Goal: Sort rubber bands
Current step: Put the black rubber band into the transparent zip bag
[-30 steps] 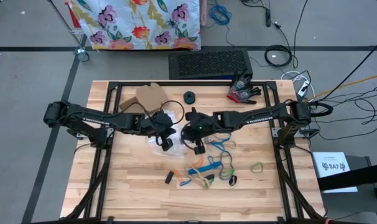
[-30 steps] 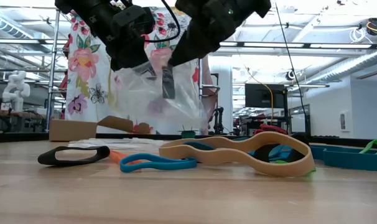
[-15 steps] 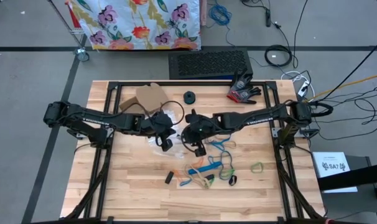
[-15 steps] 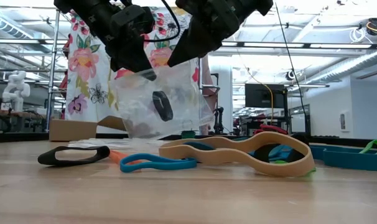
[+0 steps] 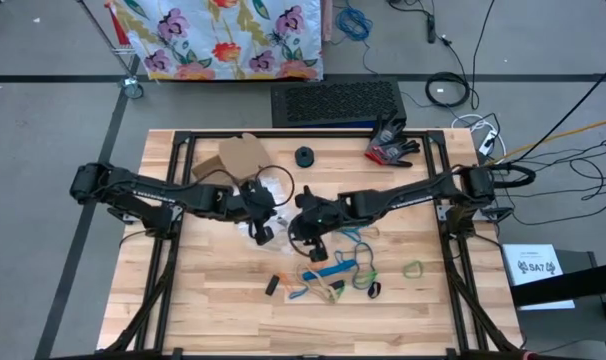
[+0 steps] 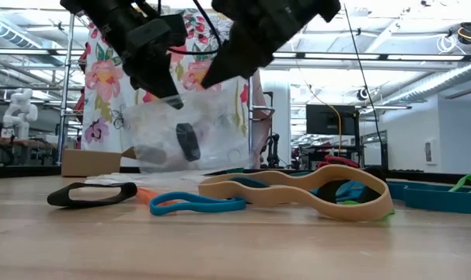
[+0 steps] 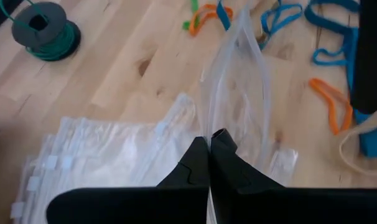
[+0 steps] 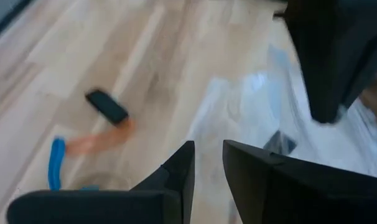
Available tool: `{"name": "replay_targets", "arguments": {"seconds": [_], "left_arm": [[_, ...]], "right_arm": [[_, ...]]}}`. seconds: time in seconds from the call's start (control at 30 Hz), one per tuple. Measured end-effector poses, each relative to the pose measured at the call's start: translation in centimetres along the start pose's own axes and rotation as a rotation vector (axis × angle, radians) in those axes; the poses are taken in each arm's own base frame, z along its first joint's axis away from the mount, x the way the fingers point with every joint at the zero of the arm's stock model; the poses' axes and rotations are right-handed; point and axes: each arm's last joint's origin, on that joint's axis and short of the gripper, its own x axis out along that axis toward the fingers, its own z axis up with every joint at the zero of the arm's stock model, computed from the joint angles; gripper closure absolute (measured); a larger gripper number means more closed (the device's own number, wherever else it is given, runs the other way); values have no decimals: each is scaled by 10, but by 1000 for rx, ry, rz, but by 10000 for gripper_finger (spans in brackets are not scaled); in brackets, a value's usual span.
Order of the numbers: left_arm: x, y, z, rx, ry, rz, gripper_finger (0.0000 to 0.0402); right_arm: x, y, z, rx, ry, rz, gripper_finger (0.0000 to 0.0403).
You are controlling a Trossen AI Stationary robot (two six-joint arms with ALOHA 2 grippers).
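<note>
One black band is seen inside the bag, pinched shut by the left end effector mid-counter. The right end effector, parted and empty, should be lifted clear so the bag's mouth is not snagged.

I see bare table free along the near left. Mid-table, the clear bag hangs between both arms, blocking passage. Scattered rubber bands crowd the near centre; cardboard, spool and glove line the far edge.

A pale wooden plank table stands on grey floor, with bright flowered cloth beyond its far edge.
</note>
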Motion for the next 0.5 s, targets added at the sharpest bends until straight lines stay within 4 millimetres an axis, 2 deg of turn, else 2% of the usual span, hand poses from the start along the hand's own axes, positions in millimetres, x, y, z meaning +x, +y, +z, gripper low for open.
{"name": "replay_targets", "arguments": {"seconds": [0.17,0.3,0.5], "left_arm": [[-13,-15,-7,48,-21,21,401],[-29,-25,-11,34,-58,7,401],[-41,-41,-24,10,-46,-2,401]], "right_arm": [[22,12,-4,9,-27,25,307],[37,24,-5,28,-60,44,265],[62,47,-7,-27,-163,75,207]]}}
